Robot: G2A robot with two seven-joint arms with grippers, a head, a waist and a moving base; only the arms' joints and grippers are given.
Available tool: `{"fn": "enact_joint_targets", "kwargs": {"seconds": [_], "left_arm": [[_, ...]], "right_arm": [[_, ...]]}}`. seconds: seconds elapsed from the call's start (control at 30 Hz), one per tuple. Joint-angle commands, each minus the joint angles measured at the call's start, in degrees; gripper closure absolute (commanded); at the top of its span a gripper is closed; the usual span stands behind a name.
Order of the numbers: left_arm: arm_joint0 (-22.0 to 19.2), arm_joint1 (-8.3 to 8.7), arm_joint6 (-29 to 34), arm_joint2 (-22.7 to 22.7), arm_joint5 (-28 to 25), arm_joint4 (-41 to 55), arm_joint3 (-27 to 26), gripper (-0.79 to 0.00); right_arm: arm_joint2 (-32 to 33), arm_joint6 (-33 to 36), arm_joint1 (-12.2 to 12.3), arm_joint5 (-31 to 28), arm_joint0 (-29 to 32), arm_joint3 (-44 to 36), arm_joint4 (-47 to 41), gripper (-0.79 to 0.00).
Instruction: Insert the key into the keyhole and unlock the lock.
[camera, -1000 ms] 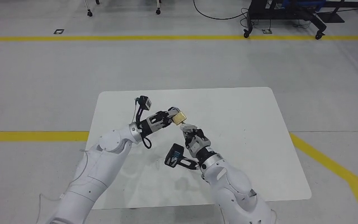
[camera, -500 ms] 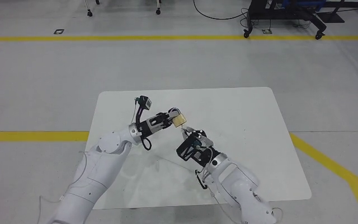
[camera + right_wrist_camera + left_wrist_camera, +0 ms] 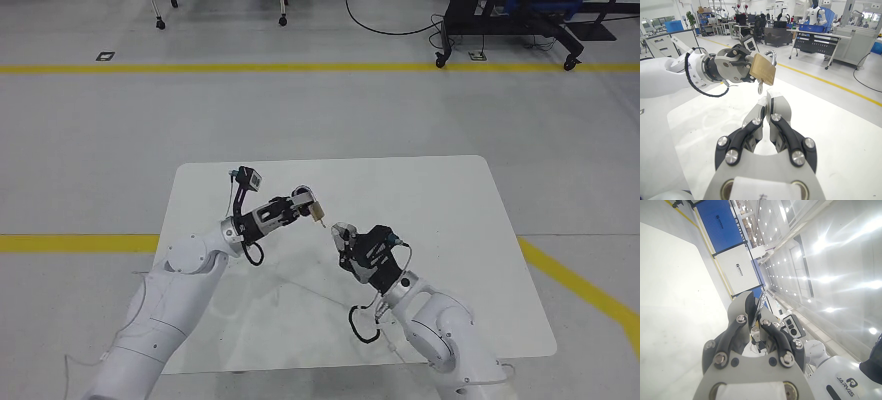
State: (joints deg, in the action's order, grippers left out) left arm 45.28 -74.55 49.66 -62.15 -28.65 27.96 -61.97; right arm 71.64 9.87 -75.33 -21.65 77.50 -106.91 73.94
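The lock is pinched by the left gripper, key seated — turning seems done, so the right gripper, pressed together empty, must be opened.

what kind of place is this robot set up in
Probably a robotics lab or factory test hall: long yellow lines mark the grey floor, another white humanoid robot stands behind a workbench carrying a blue bin, and desks with black monitors fill the background.
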Motion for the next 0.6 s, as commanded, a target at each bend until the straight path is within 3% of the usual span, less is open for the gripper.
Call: {"fn": "enact_joint_targets", "kwargs": {"seconds": [0.0,0.07,0.1,0.13,0.2,0.4,0.57], "left_arm": [[-0.11,0.05,-0.09,-0.12,0.07,-0.77,0.11,0.0],[-0.4,0.17,-0.34,-0.25,0.29,-2.6,0.31,0.0],[-0.61,0.27,-0.28,-0.19,0.63,-4.24,0.49,0.0],[-0.96,0.39,0.01,0.05,1.37,-6.48,0.69,0.0],[-1.57,0.59,0.55,0.88,2.83,-11.33,0.86,0.0],[-4.02,0.64,3.05,6.65,10.01,-29.22,0.65,0.0],[-6.04,-0.38,4.31,12.61,20.26,-38.91,1.39,0.0]], "right_arm": [[0.56,-0.04,0.15,-0.29,0.16,-0.35,0.11,0.0],[1.65,-0.61,0.38,-0.34,0.52,-1.17,1.22,0.0],[2.45,-1.13,0.51,-0.38,0.91,-1.7,1.44,-0.092],[3.65,-1.7,0.66,-0.12,1.34,-2.35,1.62,-0.283],[6.53,-2.7,1.0,0.46,2.41,-4.01,1.81,-0.785],[8.49,-2.84,1.26,0.3,3.16,-5.34,2.15,-0.785],[8.49,-2.84,1.26,0.3,3.16,-5.34,2.15,-0.785]]}}
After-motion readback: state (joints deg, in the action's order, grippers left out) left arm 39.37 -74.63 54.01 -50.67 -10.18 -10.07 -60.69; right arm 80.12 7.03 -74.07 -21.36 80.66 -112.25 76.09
